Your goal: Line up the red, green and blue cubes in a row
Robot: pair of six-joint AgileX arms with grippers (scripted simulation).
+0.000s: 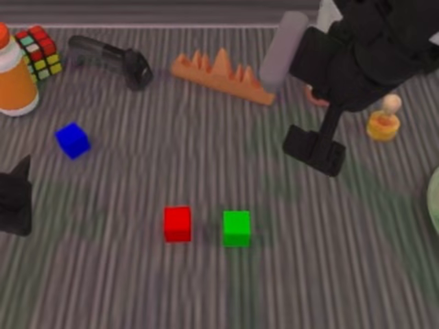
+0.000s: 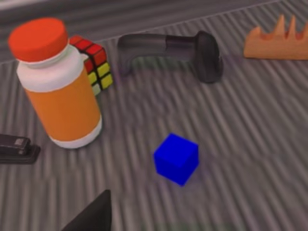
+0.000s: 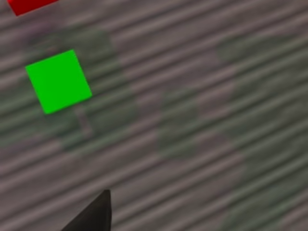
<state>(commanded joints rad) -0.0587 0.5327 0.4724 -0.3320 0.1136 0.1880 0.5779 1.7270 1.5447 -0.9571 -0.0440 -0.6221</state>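
Near the table's front centre, red cube [image 1: 178, 224] and green cube [image 1: 236, 228] sit side by side with a small gap, not touching. Blue cube [image 1: 73, 140] lies well apart at the left, near the orange bottle [image 1: 14, 75] and puzzle cube [image 1: 40, 51]. Right gripper [image 1: 315, 149] hangs above the table right of centre, holding nothing; finger spread can't be told. Left gripper [image 1: 15, 199] sits at the left edge, empty, opening can't be told either.

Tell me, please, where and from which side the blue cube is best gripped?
Probably from straight above, fingers closing on two opposite side faces. The blue cube sits flat, turned slightly askew, so the wrist should turn to match. It stands clear of the orange bottle, and the left gripper is nearest.
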